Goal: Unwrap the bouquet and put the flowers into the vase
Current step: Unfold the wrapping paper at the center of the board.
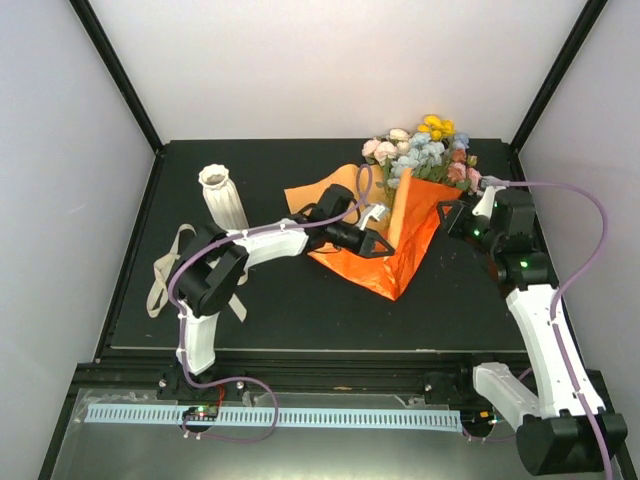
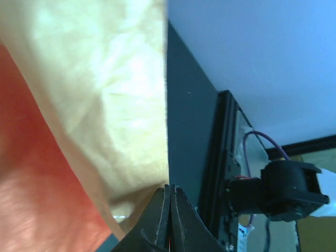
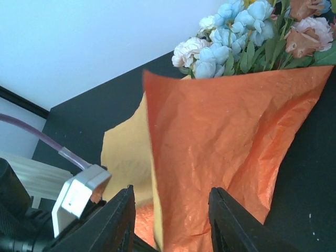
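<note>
- Sitting on a matte black tabletop (image 1: 300,310) boxed in by plain white walls (image 1: 330,60), the orange-paper-wrapped bouquet (image 1: 405,250) is found slightly right of the middle of the mat, with its blooms pointed at the back wall.
- Only the overhead view takes in all of the tall ribbed off-white vase (image 1: 224,200). It's parked far left, well apart from the bouquet, and a loose cream ribbon (image 1: 162,275) is draped near it.
- In the left wrist view, the left gripper (image 2: 169,188) is seen with jaws pressed tight together, right at the edge of the paper's pale inner side. Whether any paper is actually pinched can't be told.
- In the right wrist view, the right gripper (image 3: 170,220) is shown with jaws spread, the orange sheet filling the gap ahead.
- The pink, cream and pale-blue fake flowers (image 3: 247,31) are cropped there. Yellow ones are caught only from above.
- Stems are mostly hidden by the wrap.
</note>
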Robot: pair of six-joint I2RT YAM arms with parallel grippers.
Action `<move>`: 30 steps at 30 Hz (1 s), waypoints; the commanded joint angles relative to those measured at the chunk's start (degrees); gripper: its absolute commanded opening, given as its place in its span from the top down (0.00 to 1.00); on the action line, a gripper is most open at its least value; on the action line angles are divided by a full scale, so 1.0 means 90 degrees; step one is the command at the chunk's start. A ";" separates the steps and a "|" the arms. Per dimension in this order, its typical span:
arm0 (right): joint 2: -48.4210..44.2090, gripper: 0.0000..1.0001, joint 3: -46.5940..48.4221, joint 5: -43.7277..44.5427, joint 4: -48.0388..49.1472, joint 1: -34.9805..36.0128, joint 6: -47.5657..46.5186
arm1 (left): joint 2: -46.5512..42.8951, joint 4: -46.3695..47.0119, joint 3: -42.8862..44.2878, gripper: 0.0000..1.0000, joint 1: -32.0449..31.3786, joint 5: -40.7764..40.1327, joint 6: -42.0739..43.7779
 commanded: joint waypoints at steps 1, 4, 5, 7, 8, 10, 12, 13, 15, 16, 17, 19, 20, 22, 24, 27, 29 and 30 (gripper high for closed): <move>-0.0396 0.59 0.0151 0.0117 -0.0259 0.0042 0.0070 | -0.0141 0.0955 -0.0160 0.98 -0.0479 0.0318 -0.0339; -0.0666 0.59 0.0142 0.0283 -0.0329 0.0043 0.0060 | 0.0027 0.1492 -0.0146 0.98 -0.0778 0.0448 -0.0696; -0.0746 0.60 0.0149 0.0316 -0.0348 0.0043 0.0059 | 0.0061 0.1643 -0.0130 0.98 -0.0858 0.0458 -0.0810; -0.0885 0.60 0.0167 0.0345 -0.0400 0.0043 0.0071 | 0.0122 0.1918 -0.0094 0.97 -0.0988 0.0493 -0.1024; -0.0927 0.60 0.0178 0.0341 -0.0419 0.0041 0.0088 | 0.0140 0.2076 -0.0074 0.93 -0.1041 0.0551 -0.1175; -0.0970 0.61 0.0181 0.0301 -0.0460 0.0043 0.0130 | 0.0138 0.2212 -0.0058 0.84 -0.1105 0.0621 -0.1290; -0.0987 0.62 0.0186 0.0234 -0.0483 0.0045 0.0144 | 0.0061 0.2187 -0.0080 0.72 -0.1107 0.0667 -0.1254; -0.0996 0.63 0.0200 0.0204 -0.0500 0.0036 0.0145 | 0.0000 0.2118 -0.0096 0.68 -0.1105 0.0676 -0.1169; -0.0987 0.63 0.0232 0.0099 -0.0504 0.0040 0.0159 | -0.0172 0.1928 -0.0204 0.61 -0.1090 0.0601 -0.0987; -0.0975 0.63 0.0256 0.0030 -0.0504 0.0043 0.0171 | -0.0315 0.1922 -0.0316 0.58 -0.1078 0.0532 -0.0982; -0.0948 0.64 0.0303 -0.0052 -0.0497 0.0040 0.0183 | -0.0427 0.2000 -0.0440 0.57 -0.1054 0.0498 -0.1058; -0.0882 0.66 0.0390 -0.0165 -0.0494 0.0044 0.0255 | -0.0627 0.2432 -0.0750 0.56 -0.1011 0.0465 -0.1331; -0.0858 0.67 0.0424 -0.0184 -0.0484 0.0043 0.0312 | -0.0718 0.2564 -0.0882 0.56 -0.0997 0.0442 -0.1433; -0.0820 0.68 0.0428 -0.0208 -0.0403 0.0042 0.0461 | -0.0907 0.2599 -0.1091 0.50 -0.0971 0.0358 -0.1401; -0.0780 0.68 0.0413 -0.0250 -0.0356 0.0043 0.0577 | -0.1130 0.2138 -0.1213 0.43 -0.0931 0.0095 -0.1015; -0.0743 0.68 0.0384 -0.0350 -0.0316 0.0041 0.0677 | -0.1371 0.1129 -0.1203 0.38 -0.0802 -0.0489 -0.0278; -0.0773 0.68 0.0335 -0.0369 -0.0311 0.0043 0.0691 | -0.1503 0.0744 -0.1277 0.33 -0.0690 -0.0891 -0.0005; -0.0802 0.68 0.0307 -0.0351 -0.0301 0.0043 0.0683 | -0.1549 0.0650 -0.1328 0.31 -0.0661 -0.1112 0.0096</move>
